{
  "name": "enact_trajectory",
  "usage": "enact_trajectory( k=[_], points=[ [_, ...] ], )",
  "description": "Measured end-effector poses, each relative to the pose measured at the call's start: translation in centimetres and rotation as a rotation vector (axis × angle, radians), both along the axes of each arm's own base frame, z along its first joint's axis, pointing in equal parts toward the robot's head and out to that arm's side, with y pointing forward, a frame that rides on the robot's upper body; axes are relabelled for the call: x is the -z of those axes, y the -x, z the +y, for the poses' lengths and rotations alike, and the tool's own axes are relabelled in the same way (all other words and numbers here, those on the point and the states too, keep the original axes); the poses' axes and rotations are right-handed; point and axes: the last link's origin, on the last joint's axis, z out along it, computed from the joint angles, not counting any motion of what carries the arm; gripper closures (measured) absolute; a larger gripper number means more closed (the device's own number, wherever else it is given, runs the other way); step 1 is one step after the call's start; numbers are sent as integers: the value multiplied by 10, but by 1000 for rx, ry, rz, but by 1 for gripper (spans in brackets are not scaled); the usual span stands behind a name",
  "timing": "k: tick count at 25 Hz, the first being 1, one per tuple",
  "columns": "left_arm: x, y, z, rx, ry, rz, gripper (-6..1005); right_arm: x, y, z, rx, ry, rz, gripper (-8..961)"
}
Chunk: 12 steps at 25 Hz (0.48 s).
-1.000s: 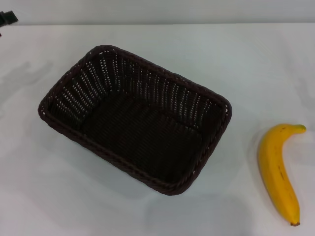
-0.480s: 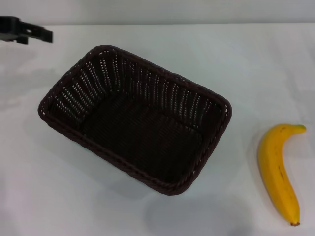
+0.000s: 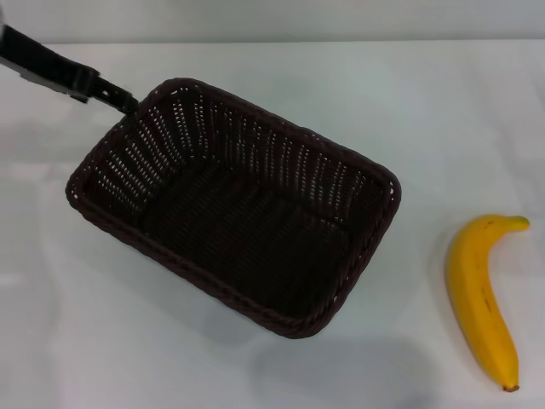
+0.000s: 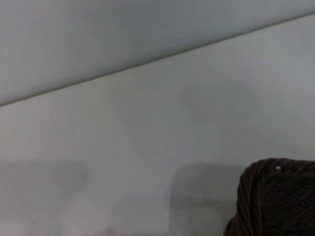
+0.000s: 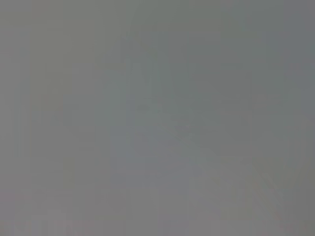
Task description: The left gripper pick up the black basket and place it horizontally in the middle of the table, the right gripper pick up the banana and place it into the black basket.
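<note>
The black basket (image 3: pixel 234 217) sits skewed on the white table (image 3: pixel 409 111), left of centre, empty. My left gripper (image 3: pixel 119 98) reaches in from the far left edge, its black tip at the basket's far left corner, just outside the rim. A corner of the basket also shows in the left wrist view (image 4: pixel 275 201). The banana (image 3: pixel 484 298) lies on the table at the right, stem end pointing to the far side. My right gripper is out of view; its wrist view shows only plain grey.
The table's far edge meets a pale wall (image 3: pixel 272 17). White tabletop lies between the basket and the banana.
My left gripper has come in from the far left edge and moved right and nearer, up to the basket's far left corner. Basket and banana have not moved.
</note>
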Motion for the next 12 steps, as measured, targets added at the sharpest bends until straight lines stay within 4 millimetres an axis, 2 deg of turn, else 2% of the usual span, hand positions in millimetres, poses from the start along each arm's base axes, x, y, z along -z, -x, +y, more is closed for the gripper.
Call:
enact_trajectory(
  k=[1,2,12],
  points=[
    [0,0,0,0,0,0,107,0,0,0,0,1,1,119],
    [12,-3,0,21,18,30,108,1,0,0,1,1,1,119],
    [53,-7,-5,63,89,90,109,2,2,1,-3,4,6,120]
  ],
)
